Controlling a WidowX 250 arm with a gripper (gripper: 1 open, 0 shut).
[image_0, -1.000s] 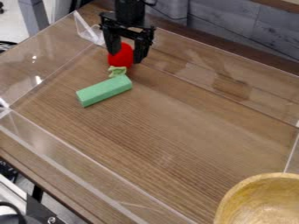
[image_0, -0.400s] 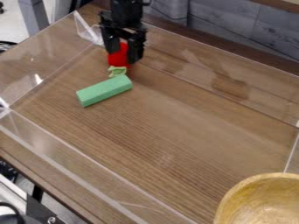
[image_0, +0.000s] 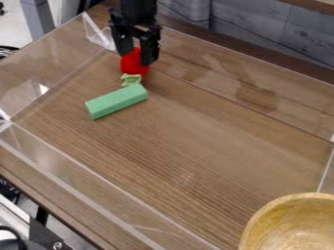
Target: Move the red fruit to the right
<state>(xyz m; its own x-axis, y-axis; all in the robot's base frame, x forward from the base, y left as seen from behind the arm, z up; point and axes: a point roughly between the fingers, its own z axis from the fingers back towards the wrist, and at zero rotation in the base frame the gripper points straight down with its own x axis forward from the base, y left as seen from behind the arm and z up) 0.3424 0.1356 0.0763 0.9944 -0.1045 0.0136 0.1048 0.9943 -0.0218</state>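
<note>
Strawberry (image_0: 133,65) is lying on tabletop (image_0: 205,127), leafy cap toward green block (image_0: 116,102), long axis near-vertical in view, tool (image_0: 136,47) spreading around it.

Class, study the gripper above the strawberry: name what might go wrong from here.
The hand is open right over the red strawberry, hiding part of it, so a slightly off-centre close might pinch only an edge or push it away. The green block lies just beside the leafy cap, so a low sweep could bump it.
</note>
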